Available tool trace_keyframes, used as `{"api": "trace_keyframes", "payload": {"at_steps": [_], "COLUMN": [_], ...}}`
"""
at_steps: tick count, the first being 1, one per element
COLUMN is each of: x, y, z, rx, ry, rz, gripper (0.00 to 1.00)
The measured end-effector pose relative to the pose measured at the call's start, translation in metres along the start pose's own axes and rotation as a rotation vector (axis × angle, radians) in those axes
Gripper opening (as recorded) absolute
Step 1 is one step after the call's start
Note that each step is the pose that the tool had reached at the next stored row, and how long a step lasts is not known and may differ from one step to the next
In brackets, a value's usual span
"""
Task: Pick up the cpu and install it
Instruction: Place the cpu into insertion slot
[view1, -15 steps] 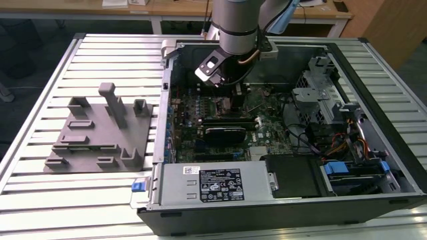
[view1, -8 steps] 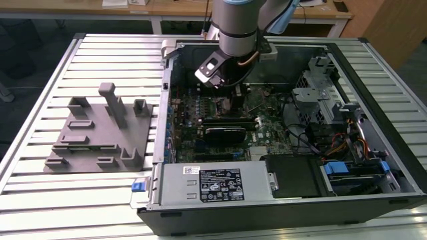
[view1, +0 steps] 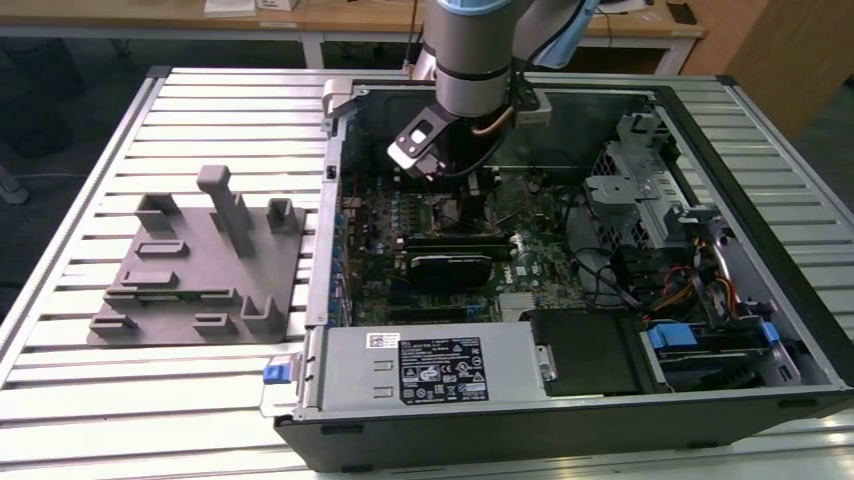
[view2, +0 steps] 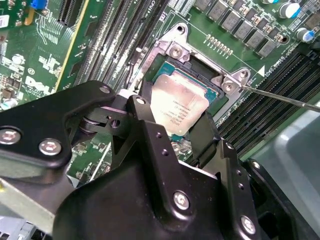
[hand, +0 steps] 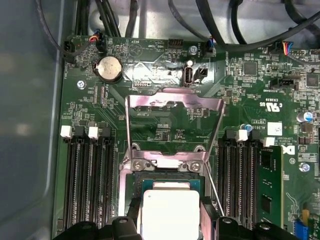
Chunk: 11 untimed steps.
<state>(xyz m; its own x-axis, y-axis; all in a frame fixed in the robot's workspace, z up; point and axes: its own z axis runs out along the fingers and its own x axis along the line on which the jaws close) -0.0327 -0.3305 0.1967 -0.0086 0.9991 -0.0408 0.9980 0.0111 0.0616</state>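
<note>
Black two-fingered gripper (view2: 176, 114) first: in both wrist views we see its fingers (view2: 202, 132) drawn in against two opposite edges of the cpu (view2: 179, 102), a small flat square chip with a shiny silver-grey metal top. It is clamped on the cpu, with just the chip's width between the fingers. The cpu sits directly between the fingertips, over the square dark metal-framed socket (view2: 172, 50) on the green motherboard (view2: 45, 65). Whether it is seated or held slightly above, we cannot tell.

In the second wrist view a thin wire lever (view2: 280, 97) runs off beside the socket. In the first wrist view, beyond the gripper (hand: 170, 222) and cpu (hand: 170, 210), a silver hinged load plate (hand: 175, 102) lies folded open.

The exterior view gives us the grey arm (view1: 474, 50) reaching down into the open black computer case (view1: 561, 420), with the gripper (view1: 451, 195) low over the board. A grey plastic fixture of blocks (view1: 200, 270) lies well apart on the slatted metal table (view1: 80, 200).
</note>
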Motion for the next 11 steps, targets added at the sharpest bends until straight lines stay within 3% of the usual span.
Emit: {"api": "trace_keyframes", "payload": {"at_steps": [9,11], "x": [0.0046,0.0050], "y": [-0.0003,-0.0004], "z": [0.0048,0.0058], "rx": [0.0005,0.0006], "ry": [0.0047,0.0087], "rz": [0.000,0.000], "gripper": [0.54,0.54]}}
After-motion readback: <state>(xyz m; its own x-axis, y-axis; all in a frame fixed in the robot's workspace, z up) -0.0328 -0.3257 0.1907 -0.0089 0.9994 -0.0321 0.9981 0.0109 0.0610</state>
